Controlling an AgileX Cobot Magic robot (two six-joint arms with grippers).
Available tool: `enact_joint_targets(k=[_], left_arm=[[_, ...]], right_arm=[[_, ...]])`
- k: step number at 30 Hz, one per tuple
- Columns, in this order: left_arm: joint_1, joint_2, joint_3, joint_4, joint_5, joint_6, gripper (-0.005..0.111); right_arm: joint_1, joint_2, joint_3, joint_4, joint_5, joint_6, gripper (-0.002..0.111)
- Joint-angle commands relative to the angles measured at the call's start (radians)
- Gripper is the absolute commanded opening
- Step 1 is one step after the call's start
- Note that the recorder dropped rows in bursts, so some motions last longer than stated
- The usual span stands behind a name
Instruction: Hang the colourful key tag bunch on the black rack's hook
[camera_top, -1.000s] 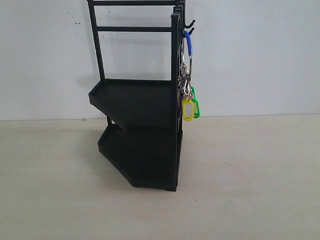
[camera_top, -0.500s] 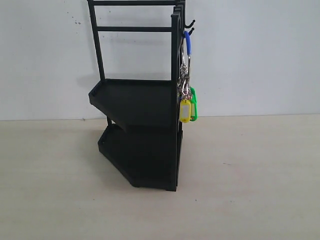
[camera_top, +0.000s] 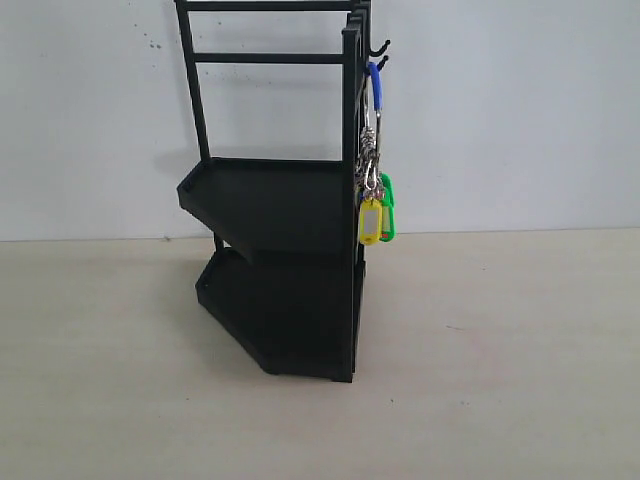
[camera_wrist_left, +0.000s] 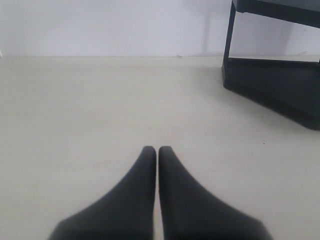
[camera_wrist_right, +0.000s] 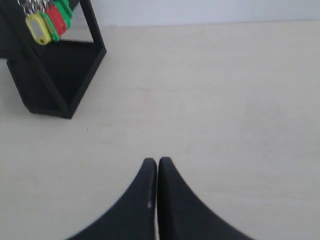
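Showing the left gripper (camera_wrist_left: 157, 150) with its two black fingers (camera_wrist_left: 135, 200) pressed together tip to tip, only a hairline seam between them, pinching nothing. Pointing out over the pale table (camera_wrist_left: 100, 110), with one corner of the black rack (camera_wrist_left: 270, 85) standing well apart ahead of it. Hovering above the tabletop, not touching it.

Showing the right gripper (camera_wrist_right: 157, 161) likewise squeezed flat, fingertips (camera_wrist_right: 146, 175) meeting, gripping nothing and touching neither rack nor tags. Catching the colourful key tag bunch (camera_wrist_right: 47, 22) in the right wrist view, well away from the tips: yellow, green and red tags dangling beside the rack's slanted post, over the lower tray.

Hanging, in the exterior view, at the upper middle of the frame: the bunch's large metal ring, its blue-sleeved top looping over the hook (camera_top: 381, 62) on the right side of the rack's front post. Dangling straight down from there, metal clasps first, then the yellow and green tags ending level with the upper tray, just beside the post. Standing upright at frame centre on the table, against the white wall (camera_top: 520, 120), both angular trays facing left.
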Motion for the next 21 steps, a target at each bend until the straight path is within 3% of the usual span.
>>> enact_joint_targets(k=[1, 10, 19, 21], left_arm=[[0.0, -0.002, -0.001, -0.007, -0.015, -0.01, 0.004], [0.0, -0.002, -0.001, -0.007, -0.015, -0.01, 0.004], [0.002, -0.002, -0.001, -0.007, -0.015, -0.01, 0.004], [0.002, -0.002, -0.001, -0.007, -0.015, -0.01, 0.004]], right_arm=[[-0.099, -0.076, 0.007, 0.001, -0.099, 0.013, 0.0], [-0.356, -0.253, 0.294, 0.01, -0.566, 0.014, 0.0], [-0.366, -0.266, 0.397, 0.052, -0.669, 0.014, 0.0], [-0.366, -0.266, 0.397, 0.151, -0.667, -0.12, 0.0]])
